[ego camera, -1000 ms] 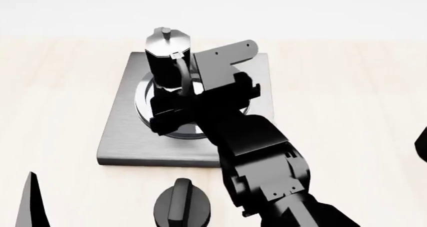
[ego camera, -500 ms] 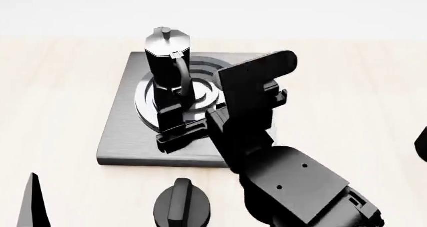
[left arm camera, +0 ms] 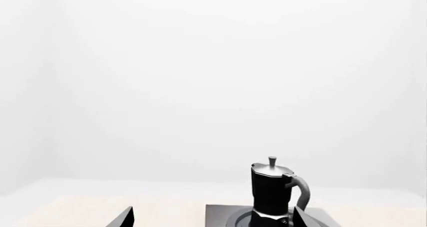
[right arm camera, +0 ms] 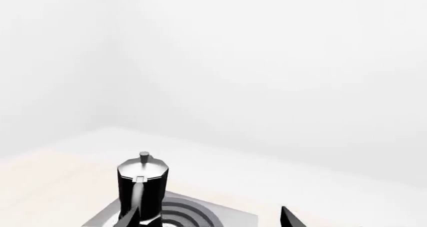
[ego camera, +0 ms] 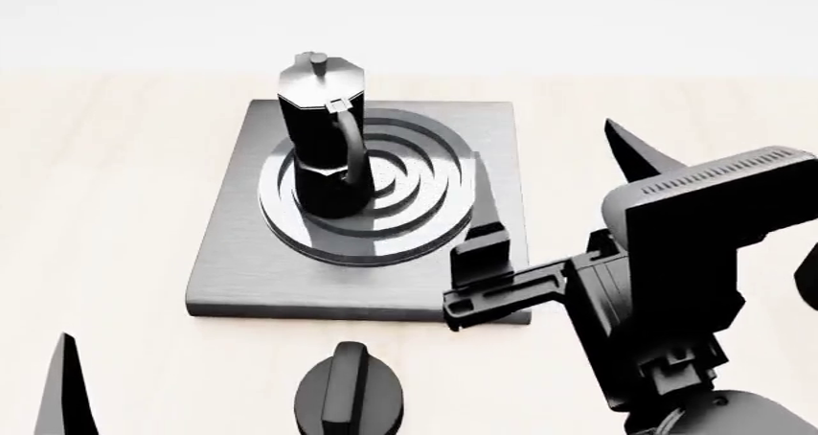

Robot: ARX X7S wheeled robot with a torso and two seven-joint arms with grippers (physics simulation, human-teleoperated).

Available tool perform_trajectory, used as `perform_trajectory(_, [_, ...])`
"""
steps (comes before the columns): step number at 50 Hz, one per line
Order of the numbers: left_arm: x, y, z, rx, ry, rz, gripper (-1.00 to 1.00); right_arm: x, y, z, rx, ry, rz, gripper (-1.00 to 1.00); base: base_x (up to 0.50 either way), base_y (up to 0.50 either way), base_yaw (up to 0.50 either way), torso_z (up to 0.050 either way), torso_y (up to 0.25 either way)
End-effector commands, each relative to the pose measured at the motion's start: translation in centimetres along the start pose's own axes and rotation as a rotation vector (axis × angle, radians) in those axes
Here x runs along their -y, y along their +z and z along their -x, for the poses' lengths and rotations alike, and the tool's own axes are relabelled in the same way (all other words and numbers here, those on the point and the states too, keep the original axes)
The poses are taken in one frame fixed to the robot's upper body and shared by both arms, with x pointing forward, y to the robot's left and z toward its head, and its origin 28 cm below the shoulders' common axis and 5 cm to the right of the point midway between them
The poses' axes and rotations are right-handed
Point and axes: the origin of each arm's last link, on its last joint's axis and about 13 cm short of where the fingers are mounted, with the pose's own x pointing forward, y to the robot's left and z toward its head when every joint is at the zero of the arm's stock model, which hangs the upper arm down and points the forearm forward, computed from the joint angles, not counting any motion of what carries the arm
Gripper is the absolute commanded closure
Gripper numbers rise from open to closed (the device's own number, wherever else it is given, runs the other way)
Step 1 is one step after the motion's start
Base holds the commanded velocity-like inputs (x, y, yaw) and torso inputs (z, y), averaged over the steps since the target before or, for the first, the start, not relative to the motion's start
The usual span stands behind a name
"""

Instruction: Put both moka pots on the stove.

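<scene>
Standing upright already on the ring burner of the flat square dark-grey metal stove [ego camera: 230, 263]: one tall glossy black moka pot with silver lid [ego camera: 324, 138]; hanging empty with fingers apart beside the stove: the right gripper [ego camera: 492, 277]; remaining: second pot, not in view.

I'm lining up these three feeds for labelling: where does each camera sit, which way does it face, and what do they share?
Head view: high, looking down on the stove, the moka pot, a black knob; the right gripper shows, open.
Left wrist view: low, level, facing the pot; left fingertips at the edge.
Right wrist view: low, facing the pot; fingertips show.
All three share the pot on the stove.
</scene>
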Motion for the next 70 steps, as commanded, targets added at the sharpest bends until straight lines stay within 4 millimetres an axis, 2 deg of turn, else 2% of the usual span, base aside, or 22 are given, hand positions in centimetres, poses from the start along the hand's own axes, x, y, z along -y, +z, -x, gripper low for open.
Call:
perform_trajectory(1, [0.1,0.1,0.1,0.004,-0.006,-0.001,-1.00,2.9,1.3,3.1,0.021,-0.159,0.115,-1.00,0.00,0.00,0.00,0.000,0.000])
perform_trajectory(5, [0.2,0.0,0.1,0.004,-0.009,-0.001,-1.00,4.1,1.5,3.9,0.008,-0.220,0.158,-1.00,0.00,0.00,0.00,0.000,0.000])
perform_trajectory(12, [0.2,-0.1,0.1,0.004,-0.012,0.000,-1.00,6.5,2.9,5.3,-0.012,-0.339,0.217,-1.00,0.00,0.00,0.00,0.000,0.000])
perform_trajectory(20, [0.2,-0.1,0.1,0.005,-0.013,0.001,-1.00,7.9,3.4,6.5,-0.050,-0.406,0.273,-1.00,0.00,0.00,0.00,0.000,0.000])
perform_trajectory(29, [0.1,-0.3,0.1,0.003,-0.011,0.000,-1.00,9.0,3.2,7.0,-0.095,-0.470,0.292,-1.00,0.00,0.00,0.00,0.000,0.000])
perform_trajectory(36, [0.1,0.0,0.1,0.005,-0.007,-0.001,-1.00,9.6,3.0,6.3,-0.133,-0.496,0.296,-1.00,0.00,0.00,0.00,0.000,0.000])
perform_trajectory(40, [0.1,0.0,0.1,0.006,-0.007,-0.001,-1.00,10.5,3.0,5.2,-0.169,-0.516,0.295,-1.00,0.00,0.00,0.00,0.000,0.000])
perform_trajectory(49, [0.0,-0.1,0.1,0.008,-0.006,0.002,-1.00,12.4,3.0,4.1,-0.243,-0.544,0.292,-1.00,0.00,0.00,0.00,0.000,0.000])
perform_trajectory(70, [0.1,-0.2,0.1,0.009,-0.018,-0.001,-1.00,16.7,2.7,3.6,-0.391,-0.581,0.260,-1.00,0.00,0.00,0.00,0.000,0.000])
